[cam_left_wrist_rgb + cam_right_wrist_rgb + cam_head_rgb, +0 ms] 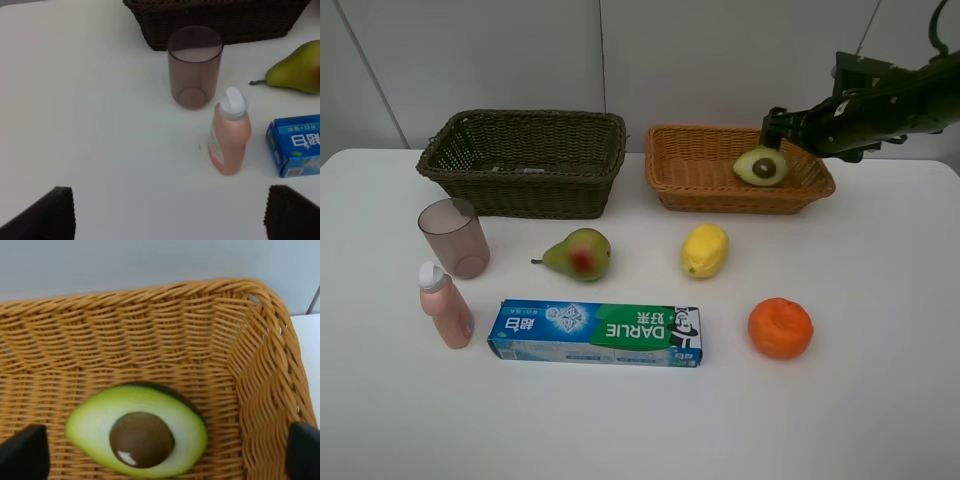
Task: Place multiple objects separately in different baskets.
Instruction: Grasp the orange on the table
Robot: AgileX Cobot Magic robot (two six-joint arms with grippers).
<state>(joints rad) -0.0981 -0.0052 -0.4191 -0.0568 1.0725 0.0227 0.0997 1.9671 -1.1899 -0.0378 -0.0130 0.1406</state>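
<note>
The halved avocado lies cut side up in the light orange-tan basket. My right gripper hangs just over it, open, with both fingertips clear of the fruit. The dark brown-green basket holds nothing that I can see. On the table are the pear, lemon, orange, toothpaste box, pink bottle and mauve cup. My left gripper is open above bare table near the bottle and cup, and is outside the high view.
Both baskets stand side by side at the back of the white table, close to the wall. The right arm reaches in from the upper right over the tan basket's far corner.
</note>
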